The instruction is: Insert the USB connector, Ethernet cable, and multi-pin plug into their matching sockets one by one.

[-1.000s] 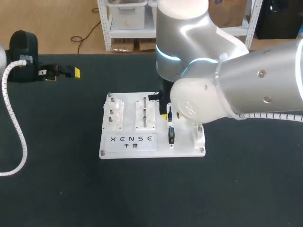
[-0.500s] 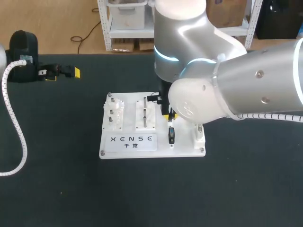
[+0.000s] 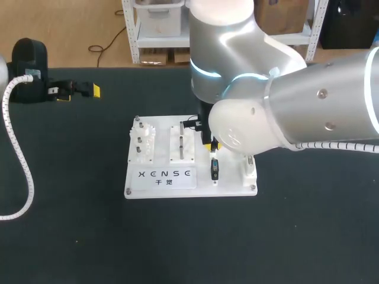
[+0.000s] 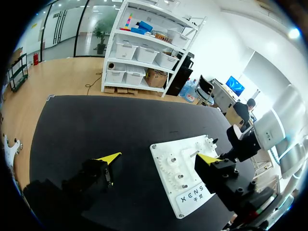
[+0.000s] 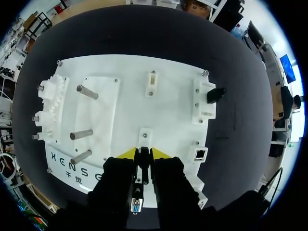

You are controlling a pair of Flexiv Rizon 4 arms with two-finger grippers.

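A white socket board (image 3: 231, 188) lies mid-table, seen from above in the right wrist view (image 5: 168, 110). My right gripper (image 5: 143, 153) hangs over the board's right half, shut on a narrow black USB connector (image 5: 141, 166) whose metal tip faces a small white socket block (image 5: 144, 136). Just in front of the fingers, a multi-pin plug (image 5: 136, 206) with a blue face stands on the board (image 3: 214, 170). An Ethernet socket (image 5: 200, 154) sits beside the gripper. In the head view the right arm partly hides its own fingers. My left gripper (image 4: 159, 159) is open and empty, far off at the table's back left (image 3: 80, 90).
Gear posts (image 3: 142, 141) and metal pegs (image 5: 81, 134) occupy the board's left half. A white block with a black part (image 5: 214, 95) stands near the far right corner. A white corrugated hose (image 3: 23, 171) runs along the table's left side.
The right gripper's fingers have closed in on the USB connector, and the right arm has shifted slightly to the left. The left arm has not moved.
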